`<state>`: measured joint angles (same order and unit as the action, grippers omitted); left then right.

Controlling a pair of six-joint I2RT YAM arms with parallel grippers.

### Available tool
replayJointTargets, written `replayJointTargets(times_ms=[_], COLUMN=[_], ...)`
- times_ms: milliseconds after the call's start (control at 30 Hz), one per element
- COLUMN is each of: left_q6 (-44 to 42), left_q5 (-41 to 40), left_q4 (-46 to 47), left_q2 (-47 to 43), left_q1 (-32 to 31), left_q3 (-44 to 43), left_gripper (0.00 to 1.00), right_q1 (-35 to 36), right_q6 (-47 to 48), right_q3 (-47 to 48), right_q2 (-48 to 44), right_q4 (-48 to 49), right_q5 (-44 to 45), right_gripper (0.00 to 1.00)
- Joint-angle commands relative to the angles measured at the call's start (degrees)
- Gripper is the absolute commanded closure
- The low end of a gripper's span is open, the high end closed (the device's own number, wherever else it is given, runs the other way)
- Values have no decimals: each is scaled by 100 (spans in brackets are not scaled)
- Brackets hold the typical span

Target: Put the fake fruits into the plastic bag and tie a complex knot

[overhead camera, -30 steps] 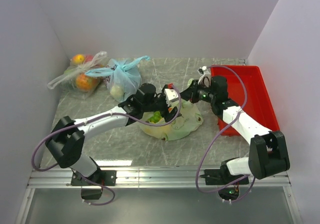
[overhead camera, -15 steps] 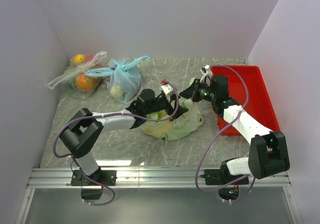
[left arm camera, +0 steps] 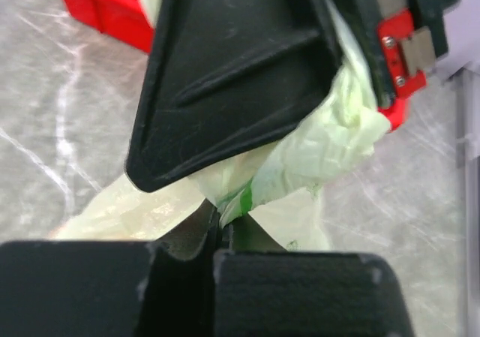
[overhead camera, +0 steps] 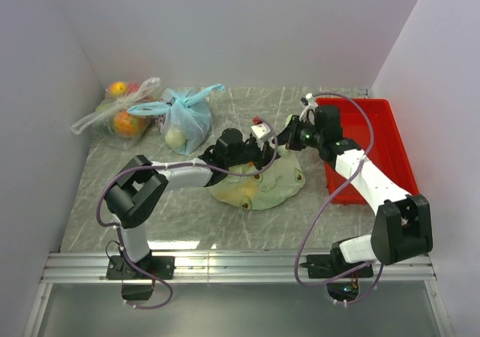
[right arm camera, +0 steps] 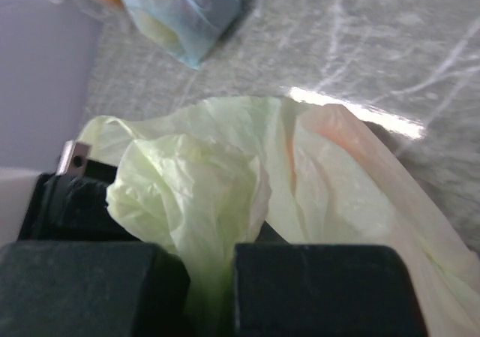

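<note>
The pale green plastic bag (overhead camera: 259, 185) lies slumped mid-table, its top gathered upward. My left gripper (overhead camera: 262, 146) is shut on a pinch of the bag's film (left arm camera: 300, 157), and the jaws (left arm camera: 218, 228) meet with green plastic between them. Right beside it, my right gripper (overhead camera: 289, 139) is shut on a bunched handle of the bag (right arm camera: 195, 194); the plastic runs down between its fingers (right arm camera: 212, 269). The fake fruits are inside the bag: an orange glow (right arm camera: 330, 138) shows through the film, and the rest are hidden.
A red tray (overhead camera: 379, 138) stands at the right, under the right arm. At the back left sit a tied light blue bag (overhead camera: 184, 123) and a clear bag of orange and red fruits (overhead camera: 120, 112). White walls close in on three sides.
My left gripper has moved right and down to the bag's top, beside the right gripper, and has shut on the film. The green fruit seen in the bag's mouth is now covered.
</note>
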<state>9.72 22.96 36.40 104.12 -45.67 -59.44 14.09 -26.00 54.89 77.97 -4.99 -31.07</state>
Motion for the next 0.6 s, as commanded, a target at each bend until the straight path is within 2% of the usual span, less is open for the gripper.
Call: replayJointTargets(times_ms=[0, 67, 233, 433, 533, 567], left_q6=[-1374, -1901, -2509, -2676, -2624, -2589], left_q5=[-221, -266, -617, -496, -223, 83], left_q4=[-1889, -2380, -2734, -3025, -3007, -3060], left_q2=[205, 249, 258, 259, -92, -363], left_q1=[-47, -65, -170, -170, -170, -153], left_q3=[-270, -252, -120, -235, -234, -339], left_gripper=[99, 100, 100, 99, 95, 87], right_q1=[-134, -143, -143, -99, -47, -12], right_q6=[481, 517, 455, 411, 508, 604], right_q3=[715, 812, 865, 549, 575, 592], right_q2=[173, 314, 999, 1229, 1229, 1220], right_q4=[-1149, -1459, -2110, -1883, -1689, -1672], right_q5=[672, 830, 1209, 998, 998, 998], right_gripper=[100, 100, 100, 100, 100, 100])
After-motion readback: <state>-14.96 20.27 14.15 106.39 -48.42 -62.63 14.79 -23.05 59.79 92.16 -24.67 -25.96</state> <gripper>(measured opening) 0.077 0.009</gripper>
